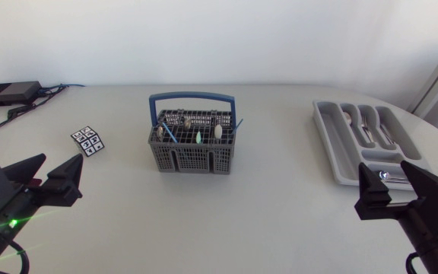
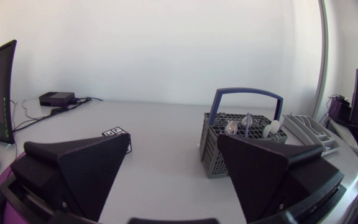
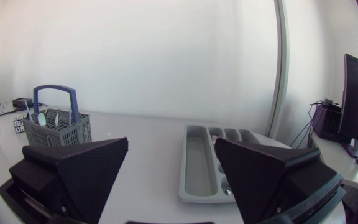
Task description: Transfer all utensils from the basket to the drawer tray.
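Note:
A grey cutlery basket (image 1: pixel 192 158) with a blue handle stands at the table's middle. It holds several utensils (image 1: pixel 198 131), some with blue handles. The grey drawer tray (image 1: pixel 327 144) lies at the right, with several metal pieces (image 1: pixel 362 122) in its far compartments. My left gripper (image 1: pixel 54 171) hovers open and empty at the near left, well short of the basket (image 2: pixel 229 149), which shows ahead of it to the right. My right gripper (image 1: pixel 396 181) is open and empty near the tray's front end; the tray (image 3: pixel 194 165) lies just ahead of it and the basket (image 3: pixel 61 132) far off to the side.
A small black-and-white patterned cube (image 1: pixel 88 141) lies left of the basket. A black box (image 1: pixel 10 93) with cables sits at the far left corner. The table's edge curves round behind the tray.

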`<state>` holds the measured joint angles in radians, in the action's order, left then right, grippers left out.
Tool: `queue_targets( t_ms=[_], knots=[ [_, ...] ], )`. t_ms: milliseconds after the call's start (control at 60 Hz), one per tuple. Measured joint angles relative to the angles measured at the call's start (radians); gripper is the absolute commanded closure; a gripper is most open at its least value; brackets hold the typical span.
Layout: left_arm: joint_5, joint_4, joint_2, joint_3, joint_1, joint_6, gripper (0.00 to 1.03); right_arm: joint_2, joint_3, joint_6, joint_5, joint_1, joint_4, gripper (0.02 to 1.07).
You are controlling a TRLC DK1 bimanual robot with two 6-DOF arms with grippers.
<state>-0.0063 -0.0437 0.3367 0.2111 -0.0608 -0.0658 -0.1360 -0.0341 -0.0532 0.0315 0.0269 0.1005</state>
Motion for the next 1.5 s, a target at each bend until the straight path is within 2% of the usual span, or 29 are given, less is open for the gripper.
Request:
queue_targets(
  t_ms=[183,317,467,567,717,867,900,1200,1283,1500],
  knots=[
    [-0.011,0.05,0.218,0.13,-0.08,-0.048,0.05,-0.147,-0.056,0.0,0.001,0.029,0.03,0.07],
    [-0.076,0.213,0.365,0.272,-0.175,-0.073,0.06,-0.256,-0.109,0.0,0.019,0.061,0.031,0.07],
    [-0.085,0.353,0.545,0.459,-0.258,-0.073,0.06,-0.368,-0.177,0.001,0.044,0.12,0.023,0.07],
    [-0.046,0.374,0.636,0.531,-0.299,-0.069,0.06,-0.41,-0.221,0.002,0.058,0.166,-0.01,0.07],
    [0.049,0.444,0.776,0.624,-0.31,-0.069,0.06,-0.494,-0.33,0.005,0.071,0.209,-0.134,0.07],
    [0.067,0.42,0.84,0.661,-0.312,-0.069,0.06,-0.628,-0.438,0.0,0.066,0.227,-0.22,0.07],
    [0.068,0.401,0.842,0.661,-0.312,-0.069,0.09,-0.652,-0.454,-0.011,0.058,0.228,-0.235,0.07],
    [0.088,0.309,0.976,0.756,-0.317,-0.069,0.13,-0.852,-0.583,-0.106,-0.108,0.227,-0.326,0.07],
    [0.088,0.303,1.032,0.779,-0.323,-0.069,0.23,-0.892,-0.607,-0.109,-0.113,0.227,-0.329,0.07],
    [0.088,0.209,1.119,0.785,-0.35,-0.069,0.45,-0.957,-0.621,-0.109,-0.114,0.241,-0.328,0.07]
  ],
)
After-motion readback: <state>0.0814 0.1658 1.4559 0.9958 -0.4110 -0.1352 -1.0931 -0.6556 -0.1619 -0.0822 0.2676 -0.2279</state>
